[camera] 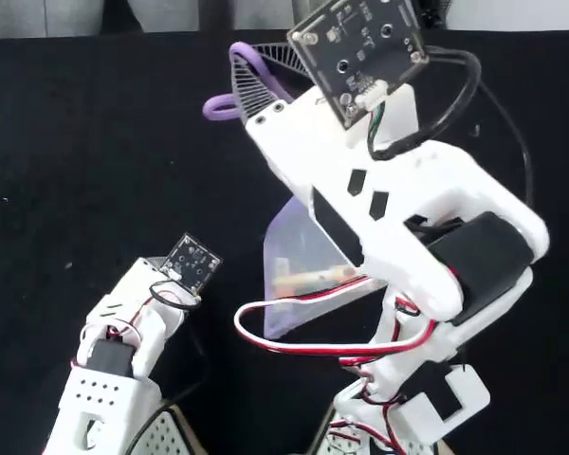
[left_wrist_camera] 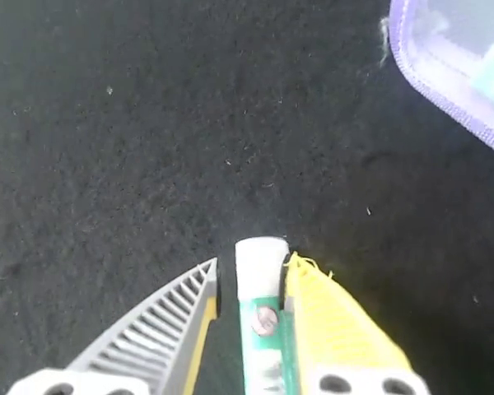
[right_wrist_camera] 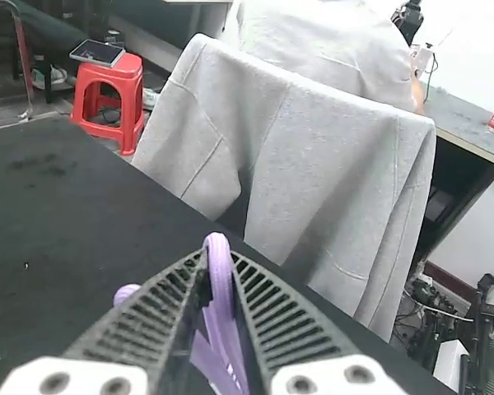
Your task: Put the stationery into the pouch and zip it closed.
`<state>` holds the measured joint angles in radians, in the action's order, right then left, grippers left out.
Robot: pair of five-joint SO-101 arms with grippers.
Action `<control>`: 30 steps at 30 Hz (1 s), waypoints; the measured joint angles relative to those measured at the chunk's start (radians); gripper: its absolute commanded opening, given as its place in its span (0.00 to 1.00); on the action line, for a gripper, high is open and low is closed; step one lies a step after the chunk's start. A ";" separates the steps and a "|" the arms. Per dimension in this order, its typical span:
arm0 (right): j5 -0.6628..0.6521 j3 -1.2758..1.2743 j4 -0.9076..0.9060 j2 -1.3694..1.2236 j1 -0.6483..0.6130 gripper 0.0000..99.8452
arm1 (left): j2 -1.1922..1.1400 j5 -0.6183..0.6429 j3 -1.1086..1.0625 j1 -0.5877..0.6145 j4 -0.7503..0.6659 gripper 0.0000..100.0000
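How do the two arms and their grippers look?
The left arm and right arm are white plastic with black motors, red, white and black cables and a circuit-board camera at the wrist. The left gripper has one grey ribbed finger and one yellow; the right gripper has dark ribbed fingers.

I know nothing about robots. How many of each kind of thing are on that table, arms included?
Robot arms: 2, ending in the left gripper and the right gripper
Pouch: 1
Stationery pieces I can make out: 2, a green-and-white stick in the left gripper and an orange piece inside the pouch
Total: 5
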<state>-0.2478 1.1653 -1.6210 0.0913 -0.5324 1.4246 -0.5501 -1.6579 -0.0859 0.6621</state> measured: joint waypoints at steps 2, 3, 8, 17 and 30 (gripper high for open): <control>0.000 0.000 0.000 0.000 0.000 0.01 | -0.068 0.000 0.038 0.000 0.000 0.14; 0.000 0.000 0.000 0.000 0.002 0.01 | -0.115 0.000 0.066 0.002 0.000 0.14; 0.000 0.000 0.000 0.000 0.035 0.01 | -0.459 0.015 0.282 0.029 0.000 0.16; 0.000 0.000 0.000 0.000 0.069 0.01 | -1.226 -0.008 0.819 0.032 0.169 0.19; -0.002 0.000 0.000 0.000 0.069 0.01 | -1.412 -0.011 1.103 0.029 0.399 0.12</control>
<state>-0.2493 1.1653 -1.6210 0.0913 -0.4634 0.0130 -0.5608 -0.5547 -0.0568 1.0610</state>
